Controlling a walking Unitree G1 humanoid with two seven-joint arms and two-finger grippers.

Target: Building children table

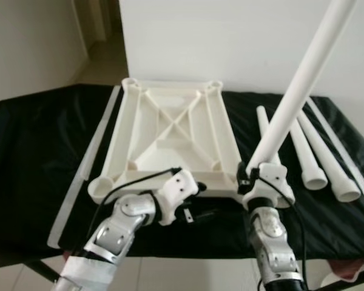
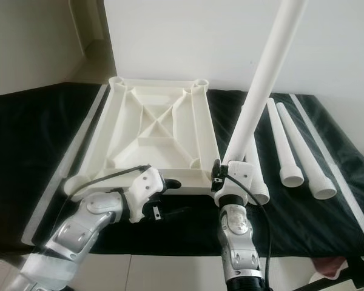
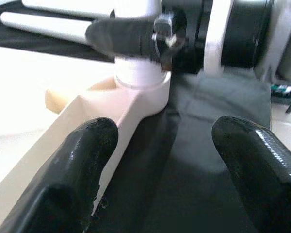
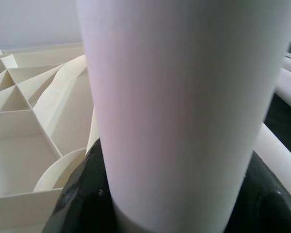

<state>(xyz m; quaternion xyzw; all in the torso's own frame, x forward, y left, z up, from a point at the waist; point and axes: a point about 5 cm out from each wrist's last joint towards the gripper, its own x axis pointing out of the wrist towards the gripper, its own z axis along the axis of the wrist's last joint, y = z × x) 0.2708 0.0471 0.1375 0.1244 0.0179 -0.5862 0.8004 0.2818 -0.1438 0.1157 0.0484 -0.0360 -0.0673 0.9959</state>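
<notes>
Black-draped bench (image 1: 36, 151) carrying upturned tabletop (image 1: 170, 130) at centre. Right gripper (image 1: 252, 177) clamped on first leg (image 1: 297, 91), seating it in five-o'clock corner socket. Left gripper (image 1: 188, 213) spread beside near edge. Three spare legs (image 1: 318, 154) lying at three o'clock, unfitted.

Right hand (image 2: 221, 177) clamped closed, forearm nearly level; left hand (image 2: 159, 195) spread, angled inward.
</notes>
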